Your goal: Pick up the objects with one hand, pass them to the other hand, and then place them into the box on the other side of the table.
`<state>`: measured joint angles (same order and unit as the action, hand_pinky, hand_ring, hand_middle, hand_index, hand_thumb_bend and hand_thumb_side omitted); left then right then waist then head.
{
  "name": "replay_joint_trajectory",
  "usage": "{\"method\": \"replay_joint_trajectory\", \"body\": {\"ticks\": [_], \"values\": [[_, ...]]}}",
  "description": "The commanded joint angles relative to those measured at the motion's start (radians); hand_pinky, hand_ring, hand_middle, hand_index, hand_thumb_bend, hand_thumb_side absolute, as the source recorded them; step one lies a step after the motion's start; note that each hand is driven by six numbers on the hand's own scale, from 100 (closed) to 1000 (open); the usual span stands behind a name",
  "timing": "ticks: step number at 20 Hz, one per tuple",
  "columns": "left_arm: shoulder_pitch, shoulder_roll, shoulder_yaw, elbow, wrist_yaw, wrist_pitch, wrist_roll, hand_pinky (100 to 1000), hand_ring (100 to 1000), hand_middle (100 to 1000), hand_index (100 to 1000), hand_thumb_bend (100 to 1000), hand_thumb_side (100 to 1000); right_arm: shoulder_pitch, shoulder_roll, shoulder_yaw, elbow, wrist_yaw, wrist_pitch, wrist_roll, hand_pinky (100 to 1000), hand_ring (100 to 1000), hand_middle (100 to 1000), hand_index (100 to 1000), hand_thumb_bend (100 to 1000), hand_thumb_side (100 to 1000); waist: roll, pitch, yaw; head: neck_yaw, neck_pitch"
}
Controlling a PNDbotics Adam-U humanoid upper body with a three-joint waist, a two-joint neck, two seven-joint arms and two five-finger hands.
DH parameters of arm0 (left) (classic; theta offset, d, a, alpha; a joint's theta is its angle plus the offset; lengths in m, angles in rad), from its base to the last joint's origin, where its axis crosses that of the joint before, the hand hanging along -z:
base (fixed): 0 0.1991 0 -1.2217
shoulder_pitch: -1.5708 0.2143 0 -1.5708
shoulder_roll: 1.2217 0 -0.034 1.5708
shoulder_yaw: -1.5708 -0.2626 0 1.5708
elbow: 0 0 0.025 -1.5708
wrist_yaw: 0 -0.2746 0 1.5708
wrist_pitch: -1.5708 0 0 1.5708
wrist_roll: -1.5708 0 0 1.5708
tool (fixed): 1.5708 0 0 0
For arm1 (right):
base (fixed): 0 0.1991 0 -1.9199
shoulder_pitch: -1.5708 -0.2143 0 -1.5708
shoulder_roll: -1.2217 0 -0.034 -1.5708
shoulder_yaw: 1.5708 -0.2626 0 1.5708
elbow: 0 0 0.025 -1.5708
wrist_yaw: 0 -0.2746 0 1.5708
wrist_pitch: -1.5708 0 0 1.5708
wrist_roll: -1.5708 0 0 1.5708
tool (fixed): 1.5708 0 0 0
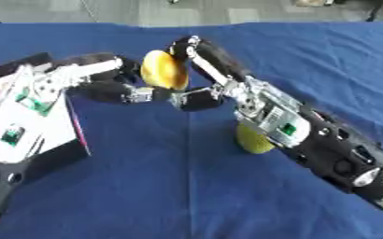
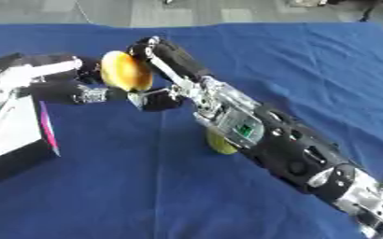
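Observation:
A yellow-orange rounded fruit (image 1: 164,70) is held above the blue table, between both hands. My right hand (image 1: 215,63) reaches in from the lower right, its fingers curled over the fruit's top and right side and its thumb below. My left hand (image 1: 105,88) comes from the left, with fingers open and nearly straight at the fruit's left side. A second, yellow-green fruit (image 1: 252,140) lies on the cloth, partly hidden under my right forearm. The box (image 1: 39,161), dark-walled with white and pink inside, stands at the left edge under my left arm.
The blue cloth (image 1: 187,196) covers the whole table. My right forearm (image 2: 293,149) lies diagonally across the middle. Grey floor shows beyond the far edge.

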<state>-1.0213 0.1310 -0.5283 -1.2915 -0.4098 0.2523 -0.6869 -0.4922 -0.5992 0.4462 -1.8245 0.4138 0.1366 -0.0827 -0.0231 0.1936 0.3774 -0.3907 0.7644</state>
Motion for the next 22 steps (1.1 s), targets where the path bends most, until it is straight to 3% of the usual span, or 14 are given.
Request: {"method": "replay_joint_trajectory", "body": {"ticks": [1, 15, 18, 22], "values": [[-0.017, 0.006, 0.003, -0.017, -0.003, 0.004, 0.007, 927, 887, 842, 798, 596, 866, -0.013, -0.006, -0.003, -0.017, 0.010, -0.004, 0.000, 678, 655, 496, 592, 169, 100, 0.005, 0.000, 0.001, -0.002, 0.006], [-0.013, -0.027, 0.012, 0.036, -0.016, 0.028, 0.063, 927, 883, 838, 791, 542, 897, -0.016, -0.003, 0.014, -0.033, 0.052, -0.032, -0.009, 679, 648, 496, 592, 195, 100, 0.005, 0.003, -0.001, -0.006, 0.006], [-0.013, -0.031, 0.013, 0.042, -0.017, 0.031, 0.068, 924, 879, 833, 786, 512, 895, -0.017, -0.002, 0.016, -0.034, 0.056, -0.034, -0.009, 679, 648, 499, 592, 197, 100, 0.005, 0.004, -0.001, -0.006, 0.006], [-0.012, -0.035, 0.014, 0.049, -0.017, 0.039, 0.083, 907, 862, 810, 766, 403, 877, -0.018, 0.000, 0.019, -0.034, 0.061, -0.036, -0.008, 679, 647, 499, 592, 200, 100, 0.005, 0.005, -0.001, -0.006, 0.006]]}}
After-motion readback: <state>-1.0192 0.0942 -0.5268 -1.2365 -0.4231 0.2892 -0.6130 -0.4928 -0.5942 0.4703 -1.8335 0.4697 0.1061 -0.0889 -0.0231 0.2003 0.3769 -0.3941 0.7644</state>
